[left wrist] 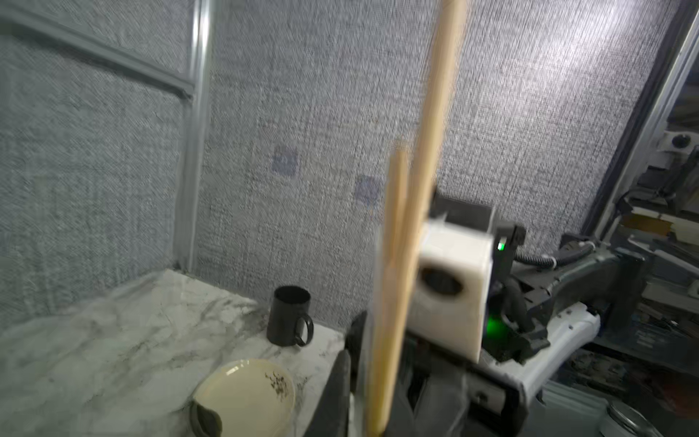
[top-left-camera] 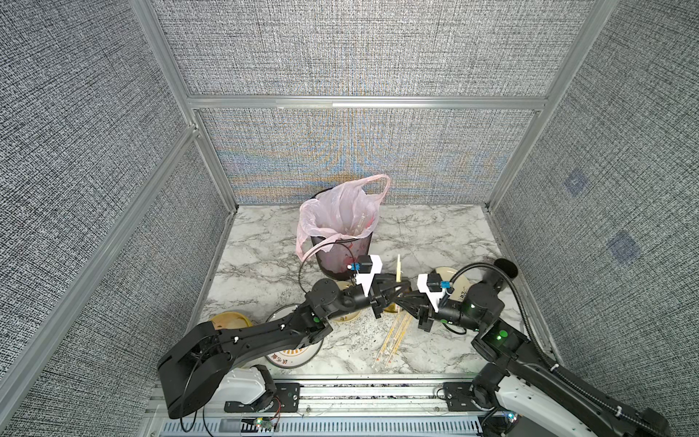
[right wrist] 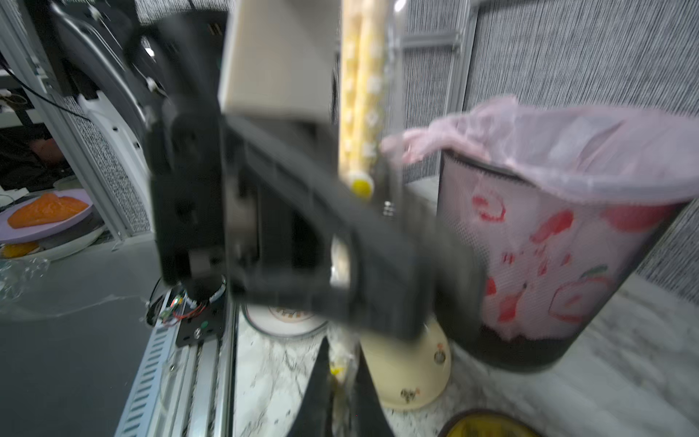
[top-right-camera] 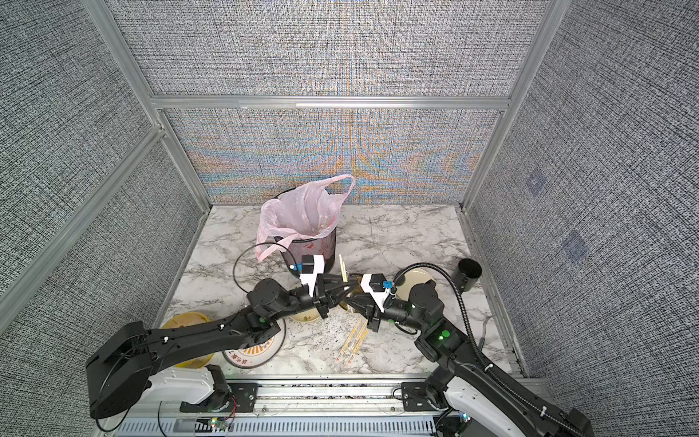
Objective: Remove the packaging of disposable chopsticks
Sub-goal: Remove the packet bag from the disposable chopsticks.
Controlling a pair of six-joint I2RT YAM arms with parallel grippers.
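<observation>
The chopsticks (top-left-camera: 398, 269) stand almost upright, rising from the tips of the left claw (top-left-camera: 399, 284). In the left wrist view the upper part of the sticks (left wrist: 421, 189) is bare wood. The plastic sleeve (right wrist: 359, 113) covers only the lower part and runs on to the right claw (right wrist: 342, 352). So I judge that the sleeve is about half pulled off.

Several things can go wrong here. The sleeve is thin and smooth, so it may slip out of the right claw or tear, and a piece would stay on the sticks. If the left claw does not press firmly, the sticks may follow the sleeve or fall to the tabletop (top-left-camera: 435, 234). The two claws are also very near each other and could knock together during the pull.

The right claw is clenched, with only the flat clear end of the sleeve between its fingers (right wrist: 321, 393). The left claw touches the sticks near their lower end, but the pictures are blurred and I cannot tell whether it grips them or is letting go.

More wrapped pairs (top-left-camera: 393, 340) lie on the tabletop on the near side of the claws. The bin with a pink bag (top-left-camera: 340, 234) stands beyond the left claw.
</observation>
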